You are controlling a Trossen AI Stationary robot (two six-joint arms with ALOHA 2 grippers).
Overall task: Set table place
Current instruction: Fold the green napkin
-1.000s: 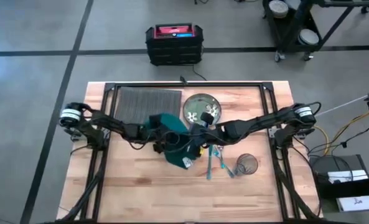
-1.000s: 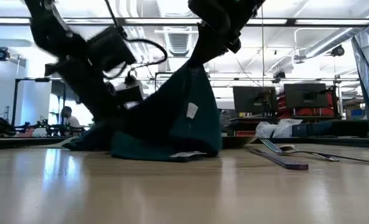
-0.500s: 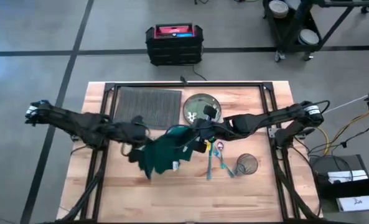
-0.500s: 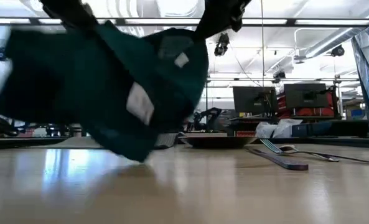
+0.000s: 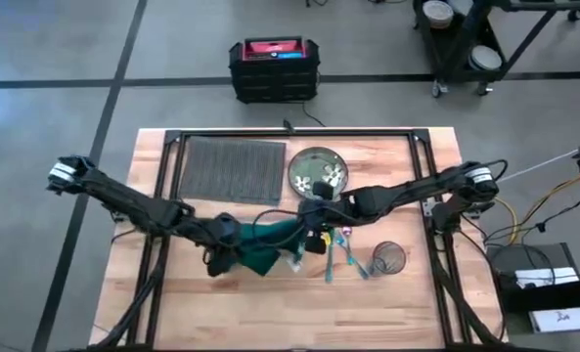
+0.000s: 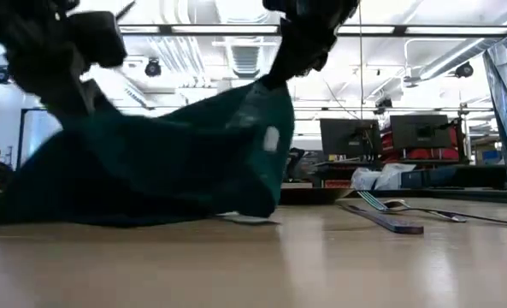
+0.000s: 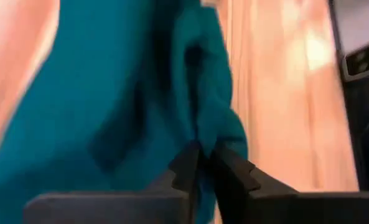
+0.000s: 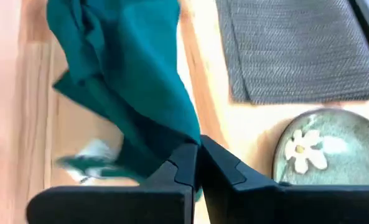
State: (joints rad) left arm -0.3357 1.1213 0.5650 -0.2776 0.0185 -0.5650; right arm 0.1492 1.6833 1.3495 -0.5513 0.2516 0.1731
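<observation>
- Tabletop (image 5: 221,303): one, light wood planks with a black frame rail; carries one placemat, one plate, one napkin, one wire cup and a few utensils.
- Placemat (image 5: 232,167): one, dark grey, ribbed, flat at the far-left part of the tabletop; nothing on it.
- Plate (image 5: 317,169): one, round, greenish with a white flower print; just right of the placemat, not touching it.
- Napkin (image 5: 263,244): one, dark green cloth, on the near side of the placemat, held by both arms; stretched between them, lower edge dragging on the tabletop in the low view.
- Left gripper (image 5: 219,244): near-side of the placemat, jaws pinching the napkin's left end; wrist view shows them pressed onto a fold.
- Right gripper (image 5: 309,233): below the plate, right of the placemat's near corner, jaws clamped on the napkin's right end.
- Utensils (image 5: 340,249): a small cluster with blue handles, right of the napkin; exact count unclear.
- Wire cup (image 5: 388,258): one, dark mesh, farthest right from the placemat.
</observation>
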